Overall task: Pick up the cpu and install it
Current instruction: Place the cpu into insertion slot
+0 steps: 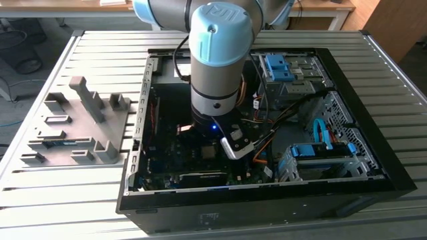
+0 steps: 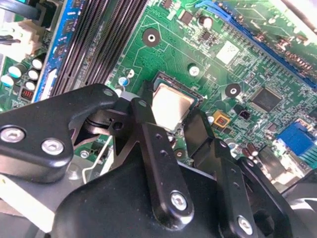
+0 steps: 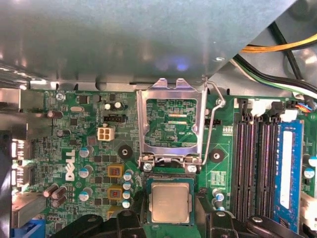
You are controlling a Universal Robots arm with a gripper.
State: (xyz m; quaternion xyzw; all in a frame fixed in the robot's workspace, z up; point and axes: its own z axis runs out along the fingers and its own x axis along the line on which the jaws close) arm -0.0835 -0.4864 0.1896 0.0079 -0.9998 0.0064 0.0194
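Above the socket (image 3: 146, 203), the gripper (image 2: 168, 116) stands open, fingers (image 2: 153, 163) flanking the seated cpu (image 3: 171, 201), holding nothing. With the plate (image 3: 171, 121) raised, a brushing finger could skew the unclamped cpu.

Arm (image 1: 215, 75) lowered into open computer case (image 1: 267, 212); grey fixture (image 1: 87, 125) beside.

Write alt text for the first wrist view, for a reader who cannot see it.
A cpu lies in its socket on a green motherboard, with dark fingers of the open hand on either side of it. Beside the socket its metal retention frame stands flipped open, and black memory slots run next to a blue module.
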